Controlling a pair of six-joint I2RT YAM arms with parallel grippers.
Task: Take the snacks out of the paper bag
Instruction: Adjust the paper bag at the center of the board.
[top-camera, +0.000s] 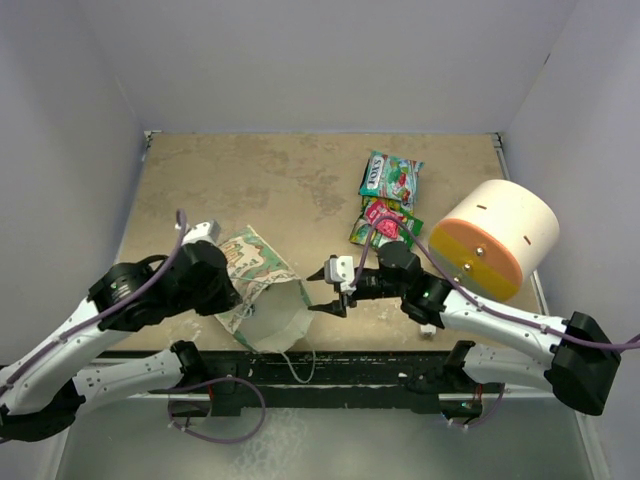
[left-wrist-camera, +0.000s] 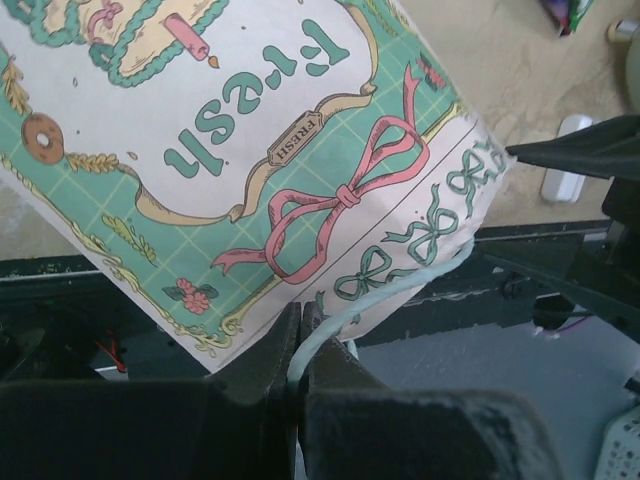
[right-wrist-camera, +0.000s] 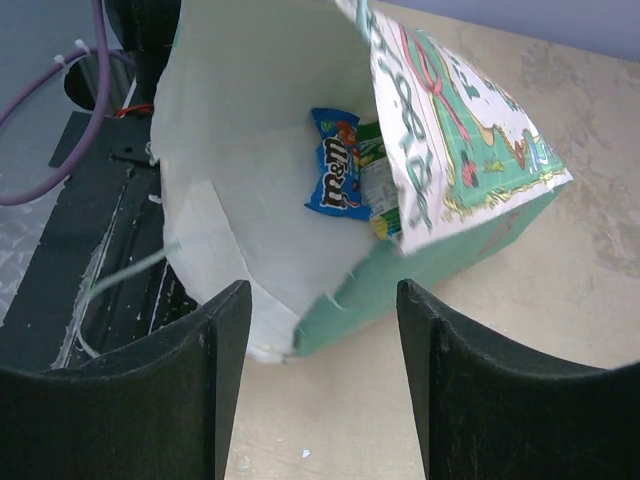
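Tan tabletop (top-camera: 250, 170), flimsy paper bag (top-camera: 262, 290) lower centre, left gripper (left-wrist-camera: 300, 330) clamped on its rim; right gripper (right-wrist-camera: 322, 295) gaping at mouth. The snacks (right-wrist-camera: 340, 180) likely light, slick: pinch crimped edge.

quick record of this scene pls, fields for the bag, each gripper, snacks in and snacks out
bag: small mint-green printed paper bag, tilted, mouth open toward the right arm
left gripper: left gripper shut on the bag's edge by its string handle
right gripper: right gripper open, empty, in front of the bag's mouth
snacks inside: blue glossy packet, green-and-white packet beside it
snacks out: green glossy packet and pink packet on the tan table
other: large cream cylinder with orange end, far right
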